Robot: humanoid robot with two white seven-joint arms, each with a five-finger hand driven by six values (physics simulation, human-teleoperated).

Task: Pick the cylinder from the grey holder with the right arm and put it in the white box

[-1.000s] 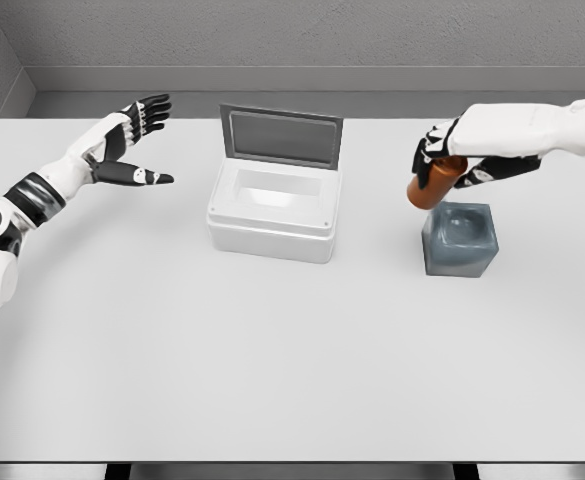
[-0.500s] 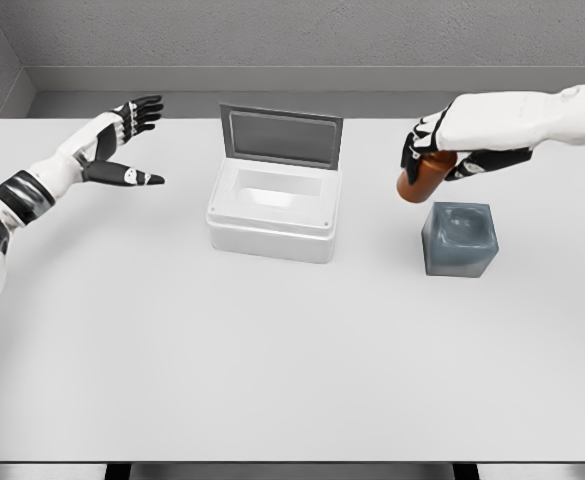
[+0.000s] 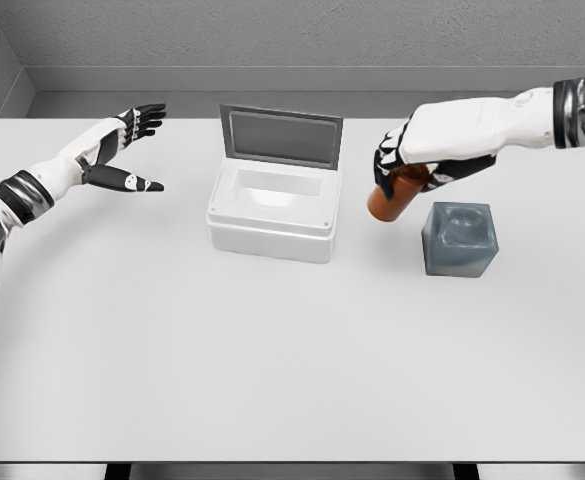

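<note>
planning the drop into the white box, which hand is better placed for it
Right. The right hand already grips the cylinder beside the open white box; the left hand is open, farther away.

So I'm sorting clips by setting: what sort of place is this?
Probably a simulated tabletop test cell, not a real room: a plain white table before bare grey walls, holding only a white box and a grey holder, rendered flat and clean.

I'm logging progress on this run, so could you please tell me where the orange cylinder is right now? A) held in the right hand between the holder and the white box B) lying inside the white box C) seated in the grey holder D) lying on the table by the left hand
A: the right hand grips the cylinder, tilted, in the air between the empty grey holder and the open white box.
</note>
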